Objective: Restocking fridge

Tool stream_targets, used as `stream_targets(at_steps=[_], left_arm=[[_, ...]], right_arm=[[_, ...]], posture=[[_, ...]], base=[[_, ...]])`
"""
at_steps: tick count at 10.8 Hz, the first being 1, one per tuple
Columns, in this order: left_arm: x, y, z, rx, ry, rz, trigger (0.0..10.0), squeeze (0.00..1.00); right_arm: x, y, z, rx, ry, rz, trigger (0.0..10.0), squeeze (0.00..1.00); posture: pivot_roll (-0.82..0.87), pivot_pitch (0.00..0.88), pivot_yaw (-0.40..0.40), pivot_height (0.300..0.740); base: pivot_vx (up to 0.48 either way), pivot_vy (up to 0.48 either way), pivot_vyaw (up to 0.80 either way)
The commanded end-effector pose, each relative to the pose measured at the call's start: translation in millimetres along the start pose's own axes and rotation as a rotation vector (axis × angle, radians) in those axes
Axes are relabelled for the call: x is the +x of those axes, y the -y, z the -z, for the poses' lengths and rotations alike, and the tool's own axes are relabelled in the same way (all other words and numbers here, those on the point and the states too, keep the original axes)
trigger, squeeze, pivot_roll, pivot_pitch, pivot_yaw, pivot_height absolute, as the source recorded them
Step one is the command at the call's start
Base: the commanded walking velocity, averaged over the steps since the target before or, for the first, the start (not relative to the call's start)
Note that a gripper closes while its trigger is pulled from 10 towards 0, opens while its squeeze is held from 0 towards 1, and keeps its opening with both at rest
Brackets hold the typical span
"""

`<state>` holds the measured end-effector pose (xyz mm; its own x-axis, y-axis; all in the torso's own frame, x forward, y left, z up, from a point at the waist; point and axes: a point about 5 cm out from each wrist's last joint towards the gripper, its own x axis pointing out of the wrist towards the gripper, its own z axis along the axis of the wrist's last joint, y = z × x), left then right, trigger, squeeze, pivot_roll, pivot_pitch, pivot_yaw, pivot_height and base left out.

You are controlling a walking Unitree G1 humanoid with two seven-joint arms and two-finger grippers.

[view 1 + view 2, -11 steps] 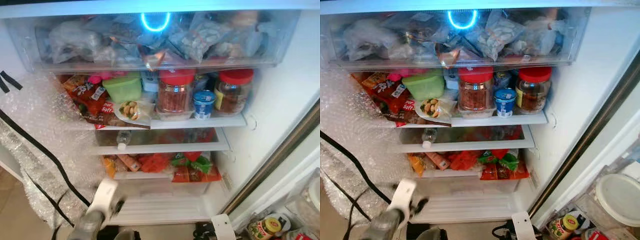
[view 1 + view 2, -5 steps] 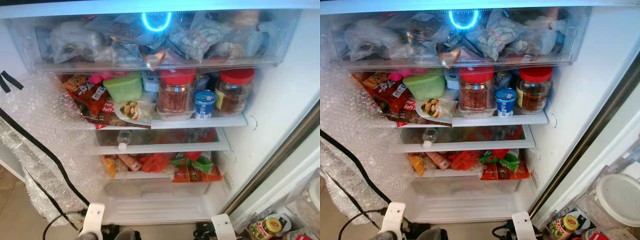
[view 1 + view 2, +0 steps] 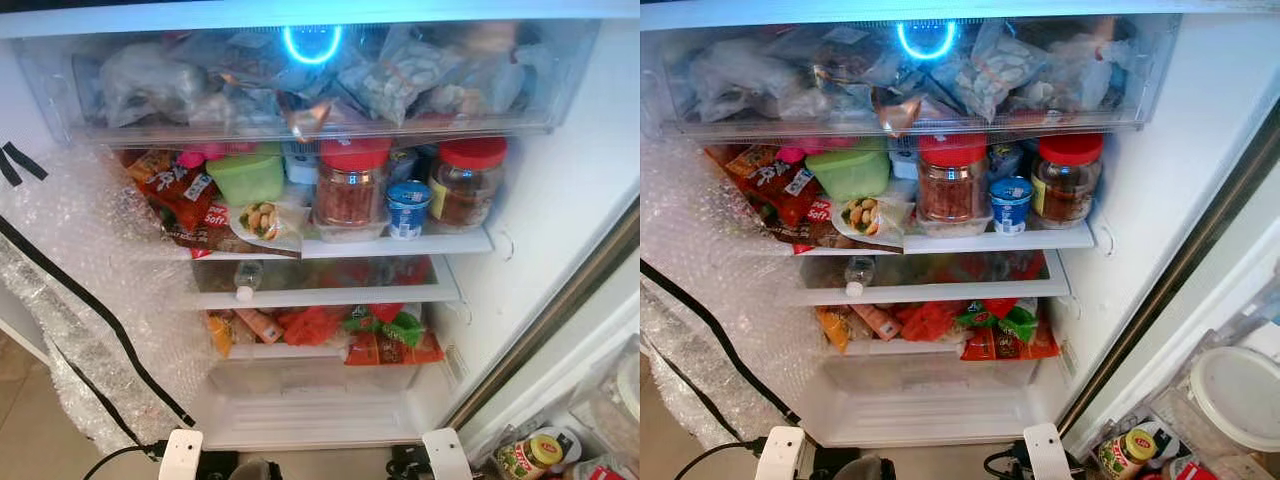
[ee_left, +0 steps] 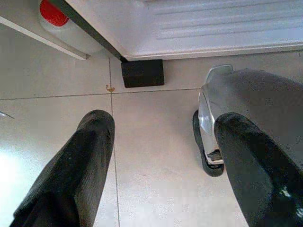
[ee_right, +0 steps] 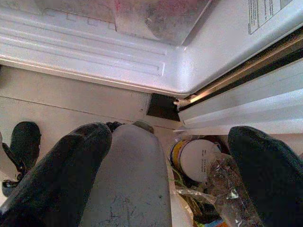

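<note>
The fridge stands open before me, its white right wall [image 3: 560,200] bare. A clear top drawer [image 3: 300,80] is packed with bags. The shelf below carries two red-lidded jars [image 3: 352,185] [image 3: 468,180], a blue cup [image 3: 408,208], a green tub [image 3: 246,177] and red snack packets [image 3: 180,195]. A water bottle [image 3: 247,278] lies on the middle shelf. Colourful packets [image 3: 385,335] fill the lower one. Both arms hang low. My left gripper [image 4: 163,127] is open over the floor tiles, holding nothing. My right gripper [image 5: 170,137] is open too, near the fridge's base.
Bubble wrap [image 3: 80,270] crossed by a black cable [image 3: 90,300] covers the left side. At lower right, the door's shelf holds a yellow-lidded jar [image 3: 530,455] and a white lid [image 3: 1240,385]. A red-capped bottle [image 4: 54,12] stands on the floor by the fridge's black foot [image 4: 142,72].
My left arm has dropped from the lower left of the eye views; just its white wrist piece remains at the bottom edge. The fridge contents have not moved.
</note>
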<state>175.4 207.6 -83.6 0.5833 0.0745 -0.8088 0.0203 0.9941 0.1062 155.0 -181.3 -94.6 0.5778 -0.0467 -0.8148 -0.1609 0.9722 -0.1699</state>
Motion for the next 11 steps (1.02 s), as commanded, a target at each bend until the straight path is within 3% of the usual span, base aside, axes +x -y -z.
stream_targets(at_steps=[1,3,11], left_arm=[[-1.5,-3.9,7.8,0.007,-0.035,-0.016,10.0,0.0],[-1.4,-3.7,7.9,0.014,-0.04,-0.021,10.0,0.0],[-2.3,-3.4,11.6,0.031,-0.047,-0.018,10.0,0.0]], right_arm=[[-5.4,-6.4,24.3,0.001,-0.106,-0.017,10.0,0.0],[-5.6,-6.2,24.6,0.005,-0.105,-0.018,10.0,0.0],[-7.0,-6.5,28.6,0.008,-0.108,-0.021,10.0,0.0]], posture=[[0.0,0.0,0.021,0.655],[0.0,0.0,0.022,0.655],[-0.01,0.0,0.037,0.655]], base=[[0.0,0.0,0.0],[0.0,0.0,0.0],[-0.299,0.0,0.0]])
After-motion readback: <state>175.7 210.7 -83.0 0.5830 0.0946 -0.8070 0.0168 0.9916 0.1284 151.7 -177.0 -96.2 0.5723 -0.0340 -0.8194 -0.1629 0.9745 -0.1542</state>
